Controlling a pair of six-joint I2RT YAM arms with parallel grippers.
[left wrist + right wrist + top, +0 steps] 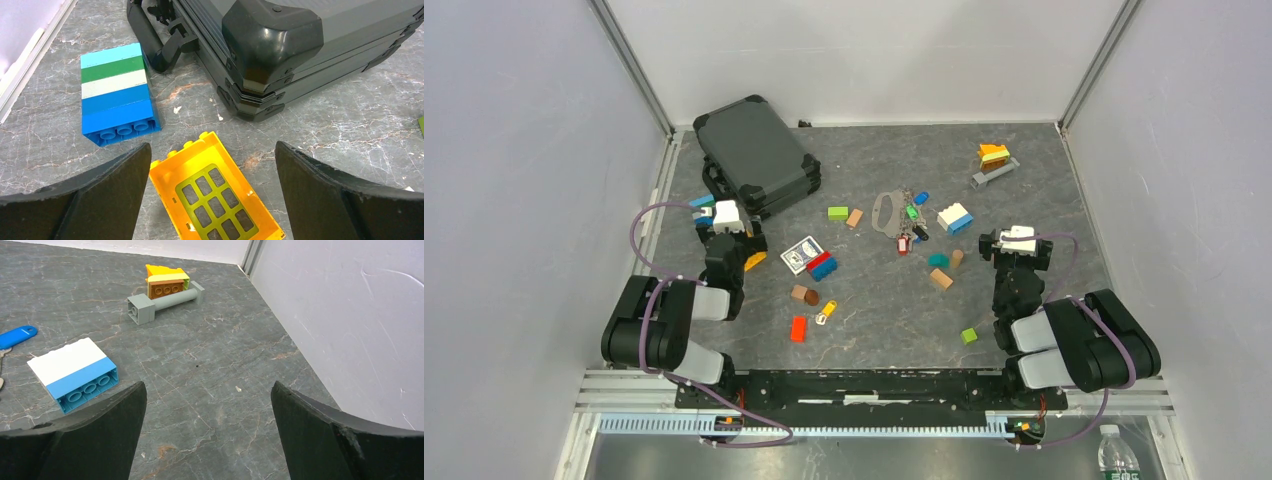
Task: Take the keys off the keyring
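Keyring (887,212) and keys (912,213) well apart from walls (1184,150)

Found keyring (886,212) lying flat right of table (874,290) centre, keys (910,228) clustered along its right side, a blue-headed one at the top and a red-headed one at the bottom; cannot tell whether each is threaded on. Noted one yellow-headed key (826,311) well apart, near a red block (799,328), with a dark case (754,155) at the far left corner and a card box (801,253) and coloured blocks (837,213) scattered between. Recorded left gripper (724,216) just beside the case and right gripper (1016,240) near a white-and-blue block (955,217), neither touching keyring or keys.
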